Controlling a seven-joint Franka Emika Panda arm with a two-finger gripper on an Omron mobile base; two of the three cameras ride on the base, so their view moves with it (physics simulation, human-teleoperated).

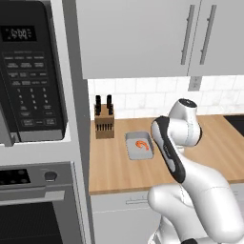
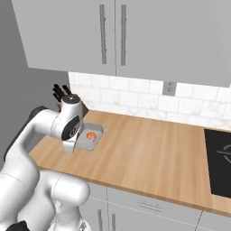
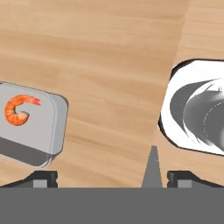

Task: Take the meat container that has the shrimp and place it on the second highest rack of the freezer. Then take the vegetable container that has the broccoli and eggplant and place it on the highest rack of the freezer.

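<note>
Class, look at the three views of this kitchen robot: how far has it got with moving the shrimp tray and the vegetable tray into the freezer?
Nothing looks done yet. The tray with the shrimp sits on the wooden counter, beside the knife block. In hand: the gripper hangs above the counter, open and empty, with the tray off to one side of it. Left: grasp that tray, carry it to the freezer, then do the same with the vegetable tray.

Matt wood-grain counter (image 1: 114, 167), smooth grey plastic-looking meat container (image 3: 52, 127), glossy orange shrimp (image 3: 18, 110)
</note>
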